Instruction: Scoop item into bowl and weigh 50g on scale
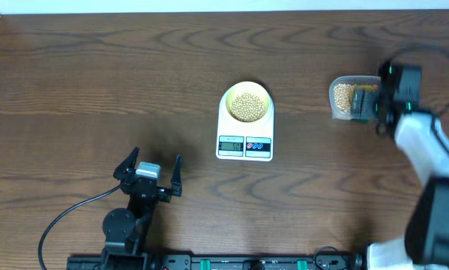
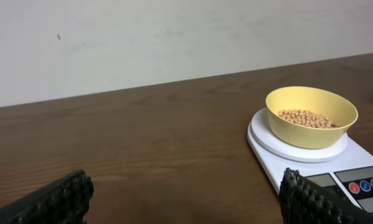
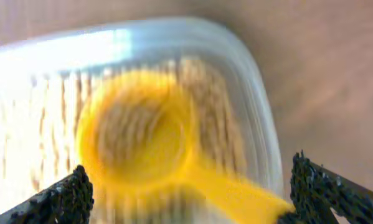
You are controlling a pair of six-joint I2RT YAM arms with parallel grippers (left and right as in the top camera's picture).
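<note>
Beans (image 2: 307, 118) in bowl (image 2: 311, 135) atop scale (image 2: 360, 157); scoop (image 3: 142, 143) seemingly in tub (image 3: 251, 81)

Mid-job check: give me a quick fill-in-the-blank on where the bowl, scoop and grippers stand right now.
1. The bowl holding beans stands ____ the scale.
2. The scoop lying in the clear tub is coloured ____.
3. The left gripper and the right gripper both have jaws that are ____.
4. The gripper positioned over the tub is the ____ one.

Missing words: on; yellow; open; right.
</note>
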